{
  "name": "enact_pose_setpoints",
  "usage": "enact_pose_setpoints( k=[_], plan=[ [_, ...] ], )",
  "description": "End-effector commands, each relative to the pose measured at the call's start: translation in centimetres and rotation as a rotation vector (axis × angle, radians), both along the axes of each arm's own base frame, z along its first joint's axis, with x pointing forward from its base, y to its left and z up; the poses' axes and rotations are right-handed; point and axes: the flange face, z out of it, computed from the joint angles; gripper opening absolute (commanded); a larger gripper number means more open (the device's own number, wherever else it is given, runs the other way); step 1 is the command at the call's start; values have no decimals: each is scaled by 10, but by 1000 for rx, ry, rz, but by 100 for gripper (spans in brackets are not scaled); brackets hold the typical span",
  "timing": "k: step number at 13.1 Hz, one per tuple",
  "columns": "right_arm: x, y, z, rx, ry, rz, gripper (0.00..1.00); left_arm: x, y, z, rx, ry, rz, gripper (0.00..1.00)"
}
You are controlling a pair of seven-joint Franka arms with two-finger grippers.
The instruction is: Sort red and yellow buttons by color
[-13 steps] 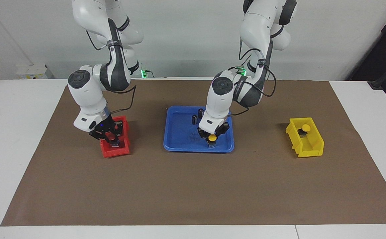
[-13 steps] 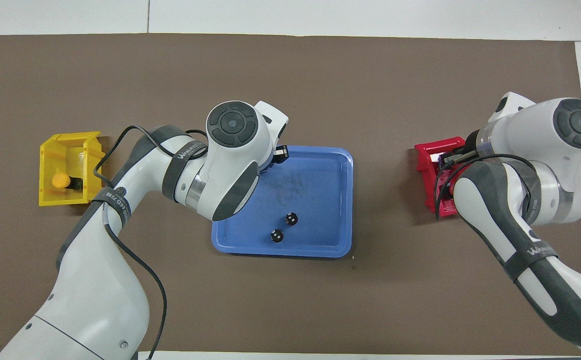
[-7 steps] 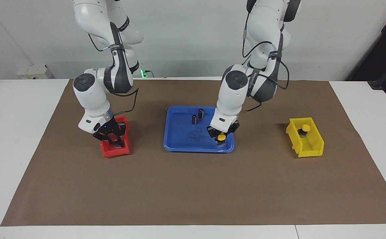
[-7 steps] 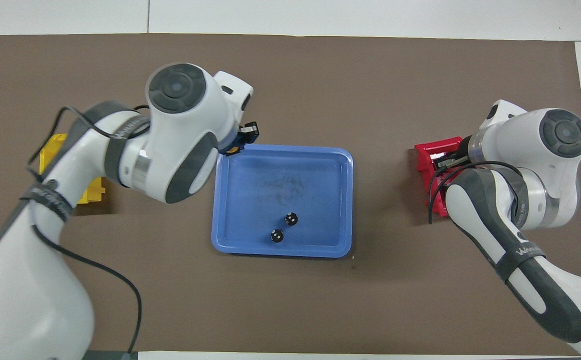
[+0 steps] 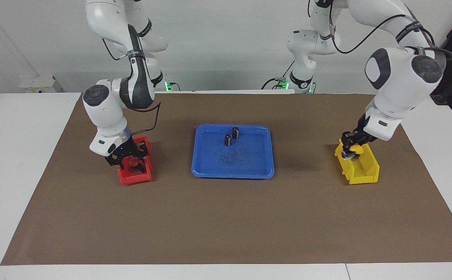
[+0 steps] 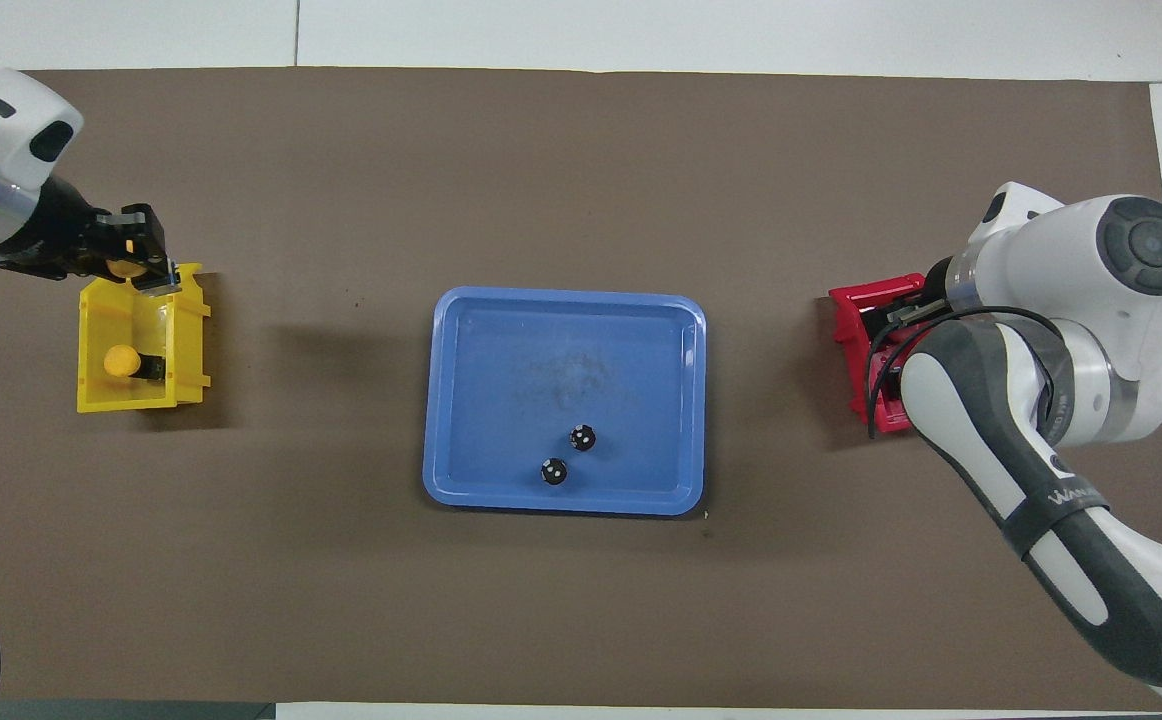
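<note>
My left gripper (image 5: 349, 150) is shut on a yellow button (image 6: 124, 267) and holds it over the yellow bin (image 6: 101, 400), above the bin's end farther from the robots. A second yellow button (image 6: 122, 361) lies inside that bin. My right gripper (image 5: 129, 157) hangs low over the red bin (image 5: 134, 177). A red button cap (image 5: 132, 160) shows just under it. I cannot make out a second red button. In the overhead view the right arm covers most of the red bin (image 6: 849, 310).
A blue tray (image 5: 210, 171) lies mid-table between the bins. It holds two small dark cylinders (image 5: 228, 140) (image 5: 235, 132) near its edge toward the robots. Brown paper covers the table.
My left arm has lifted the yellow button out of the blue tray and swung it over to the yellow bin. My right gripper has stayed at the red bin, where a red cap now shows.
</note>
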Motion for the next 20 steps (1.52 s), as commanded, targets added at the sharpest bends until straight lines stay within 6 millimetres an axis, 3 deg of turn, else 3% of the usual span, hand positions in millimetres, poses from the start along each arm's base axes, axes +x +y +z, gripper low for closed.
enact_pose_setpoints(
  k=[1, 2, 5, 6, 7, 10, 14, 18, 20],
  plan=[
    [9, 1, 56, 15, 28, 10, 100, -5, 27, -12, -7, -37, -41, 1],
    [8, 1, 82, 16, 54, -24, 100, -13, 42, -26, -8, -57, -61, 1],
    [6, -1, 154, 11, 114, -154, 100, -17, 57, -52, -2, -104, -121, 1],
    [3, -8, 169, 10, 126, -187, 100, -16, 84, -58, 2, -113, -134, 1],
    [-2, -16, 185, 12, 128, -221, 100, -17, 93, -65, 1, -106, -130, 1],
    [-17, -49, 218, 6, 138, -283, 100, -21, 85, -78, -14, -85, -136, 1],
    [-26, -89, 225, -1, 135, -333, 100, -18, 63, -87, -36, -90, -159, 1],
    [-38, -116, 231, -22, 135, -360, 100, -18, 64, -119, -26, -109, -153, 1],
    [-37, -115, 233, -53, 132, -358, 100, -18, 66, -126, -24, -112, -150, 1]
  ],
)
